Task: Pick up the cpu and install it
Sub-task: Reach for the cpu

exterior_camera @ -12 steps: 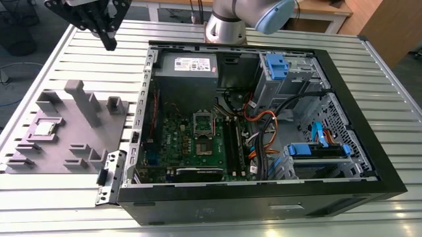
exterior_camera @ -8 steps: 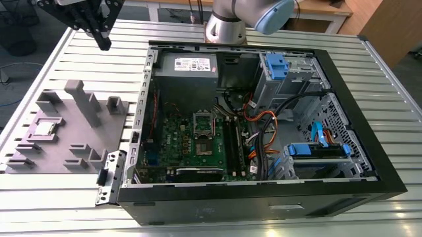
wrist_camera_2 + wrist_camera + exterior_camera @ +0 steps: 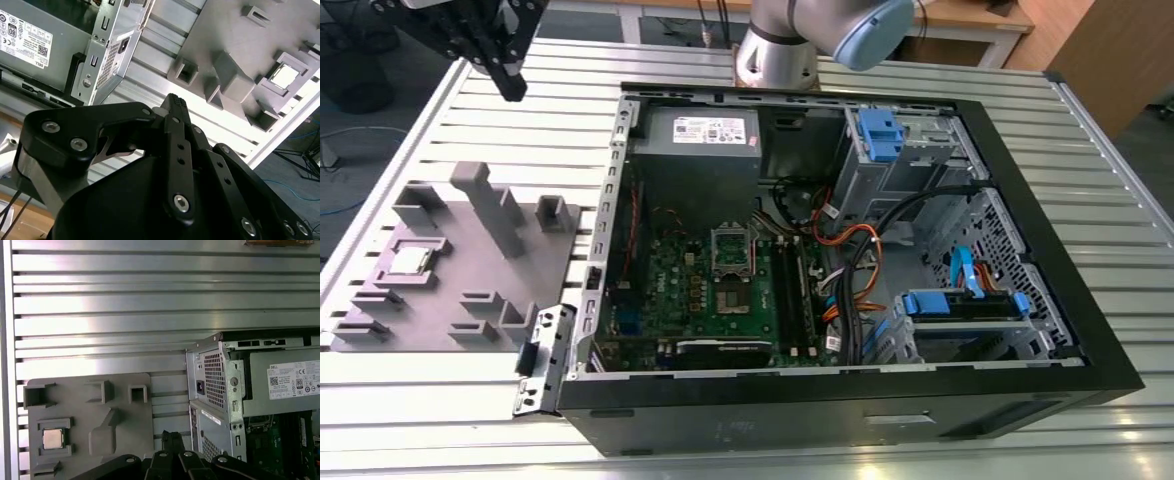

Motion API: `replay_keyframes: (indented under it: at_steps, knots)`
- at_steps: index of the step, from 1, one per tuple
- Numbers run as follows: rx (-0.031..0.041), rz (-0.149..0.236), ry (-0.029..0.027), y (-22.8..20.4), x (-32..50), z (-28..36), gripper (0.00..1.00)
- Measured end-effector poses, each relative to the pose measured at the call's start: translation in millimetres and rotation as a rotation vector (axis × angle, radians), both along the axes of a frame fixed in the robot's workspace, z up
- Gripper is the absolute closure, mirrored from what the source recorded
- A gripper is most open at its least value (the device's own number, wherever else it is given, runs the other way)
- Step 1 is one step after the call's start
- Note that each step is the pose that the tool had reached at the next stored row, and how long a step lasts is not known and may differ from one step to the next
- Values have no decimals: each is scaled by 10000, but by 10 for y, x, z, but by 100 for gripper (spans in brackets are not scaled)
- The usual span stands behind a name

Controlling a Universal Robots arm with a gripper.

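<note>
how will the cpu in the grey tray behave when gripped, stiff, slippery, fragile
Probably stiff and light: the cpu is a small flat square chip. Its shiny metal top looks slippery. It sits inside a raised frame on the tray, so a nudge likely won't slide it.

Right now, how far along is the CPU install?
Nothing looks done: the small square silvery-topped cpu lies in its pocket of the grey moulded tray. Nothing is in hand: the black end effector hangs shut and empty above the slatted table. Both pick-up and seating in the green motherboard's socket remain.
</note>
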State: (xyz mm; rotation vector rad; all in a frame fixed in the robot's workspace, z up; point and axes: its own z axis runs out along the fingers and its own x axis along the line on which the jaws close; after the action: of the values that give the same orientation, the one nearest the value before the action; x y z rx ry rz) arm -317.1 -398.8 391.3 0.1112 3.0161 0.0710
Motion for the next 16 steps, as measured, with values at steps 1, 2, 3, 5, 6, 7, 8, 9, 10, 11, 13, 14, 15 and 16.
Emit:
replay_keyframes:
  at_steps: [1, 2, 3, 5, 6, 7, 8, 9, 10, 11, 13, 14, 15, 16]
  knots:
    - [1, 0, -11, 0, -21, -1, 89]
    - [1, 0, -20, 0, -44, -1, 89]
    - [1, 0, -30, 0, -65, -1, 89]
    - [1, -1, -50, 0, -110, -2, 89]
    - [1, -1, -60, 0, -132, -2, 89]
    - [0, -1, -69, 0, -153, -2, 89]
    - [0, 0, -79, 0, -174, -2, 89]
    - [1, 0, -89, 0, -195, -3, 89]
    - [1, 0, -99, 0, -217, -3, 89]
    - [1, 0, -109, 0, -238, -3, 89]
    - [1, 0, -128, 0, -283, -4, 89]
    - [0, 1, -138, 0, -304, -4, 89]
    - [1, 0, -147, 0, -325, -4, 89]
    - [1, 0, -157, 0, -347, -4, 89]
